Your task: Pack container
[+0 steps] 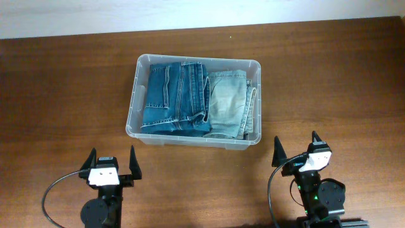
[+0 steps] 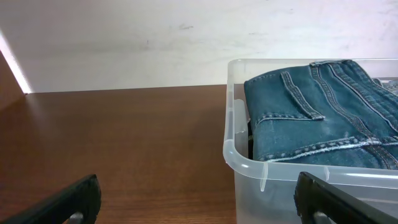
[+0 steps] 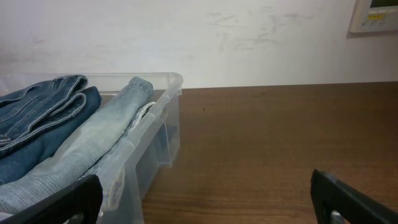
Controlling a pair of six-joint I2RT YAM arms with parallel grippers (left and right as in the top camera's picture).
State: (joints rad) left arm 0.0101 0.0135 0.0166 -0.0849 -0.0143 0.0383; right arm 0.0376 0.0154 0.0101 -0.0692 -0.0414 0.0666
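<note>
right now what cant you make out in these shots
- Overhead: the floor of the container, and anything under the clothes, is covered by the dark blue jeans and light blue jeans.
- Left wrist: the container's right half is cut off by the frame edge.
- Right wrist: the wall panel is cut off at the top corner, its print too small to read.

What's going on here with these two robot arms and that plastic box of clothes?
Two robot arms are packing a clear plastic container that stands on a wooden table. It holds two folded pairs of jeans side by side: a dark blue pair and a light blue pair. Neither arm is handling anything at this moment. The left end effector and the right end effector sit short of the container, both open and empty.
</note>
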